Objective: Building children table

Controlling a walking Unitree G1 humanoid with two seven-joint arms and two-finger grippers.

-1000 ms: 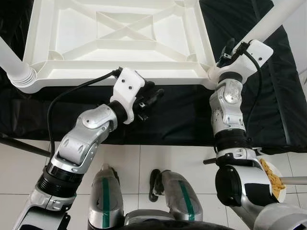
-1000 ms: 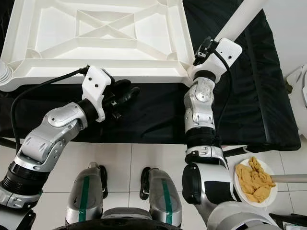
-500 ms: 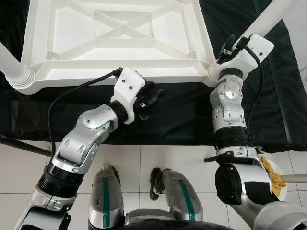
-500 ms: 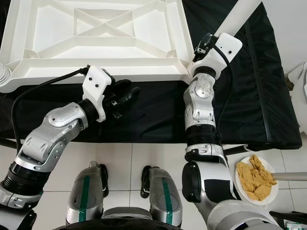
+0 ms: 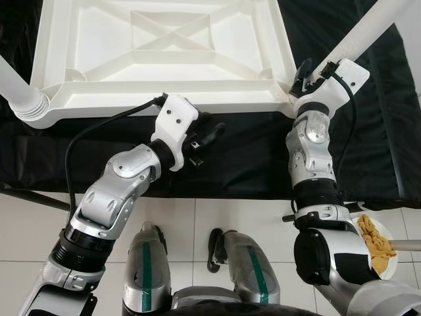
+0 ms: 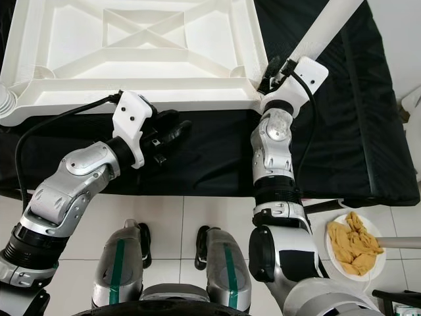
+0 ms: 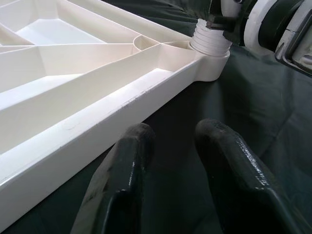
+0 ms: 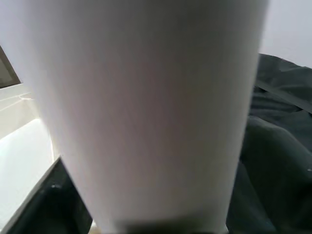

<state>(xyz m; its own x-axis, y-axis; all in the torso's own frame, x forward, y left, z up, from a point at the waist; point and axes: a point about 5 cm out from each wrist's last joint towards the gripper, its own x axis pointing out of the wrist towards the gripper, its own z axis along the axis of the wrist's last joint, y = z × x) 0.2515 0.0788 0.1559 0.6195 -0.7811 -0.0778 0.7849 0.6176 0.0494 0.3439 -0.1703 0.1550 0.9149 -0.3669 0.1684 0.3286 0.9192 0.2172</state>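
Hovering over the black cloth (image 5: 250, 158), my left gripper (image 5: 209, 131) waits with its fingers slightly apart and empty, the near rail of the upturned white tabletop (image 5: 164, 66) just beyond the tips. Farther out, at the corner socket (image 7: 210, 66), my right gripper (image 5: 308, 71) is clamped on the white table leg (image 6: 322, 29) close above its threaded foot, which sits in that socket. From those jaws the leg's long axis rises up and away, tilted outward rather than square to the top. My right arm is plainly the nearer one, so seating the leg should fall to it. Another leg (image 5: 20, 92) stands at the opposite near corner.
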